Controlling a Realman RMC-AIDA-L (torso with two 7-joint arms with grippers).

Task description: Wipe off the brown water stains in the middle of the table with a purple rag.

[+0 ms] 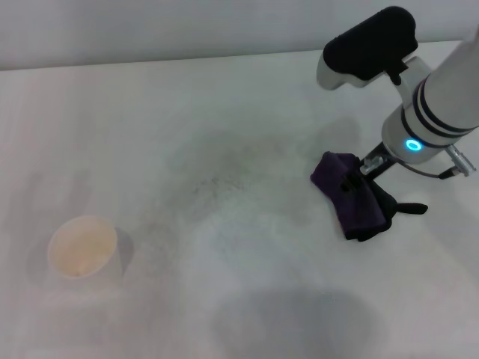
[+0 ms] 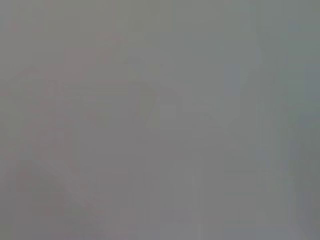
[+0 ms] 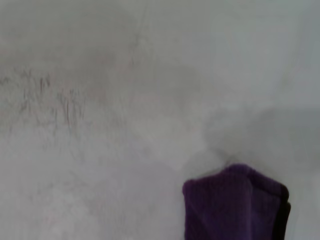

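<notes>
The purple rag point(image 1: 354, 198) lies bunched on the white table point(image 1: 224, 90), right of the middle. My right gripper point(image 1: 364, 170) comes down onto the rag's upper part and is opening to let it go. The rag's black edging and tab point(image 1: 408, 209) stick out to the right. The right wrist view shows a corner of the rag point(image 3: 232, 205) on the table. No brown stain shows in any view. Only faint grey speckled smudges point(image 1: 217, 183) mark the table's middle, left of the rag; they also show in the right wrist view point(image 3: 50, 105). My left gripper is out of view.
A paper cup point(image 1: 82, 245) with a light-brown inside stands at the near left of the table. The table's far edge point(image 1: 187, 60) runs along the top. The left wrist view shows only flat grey.
</notes>
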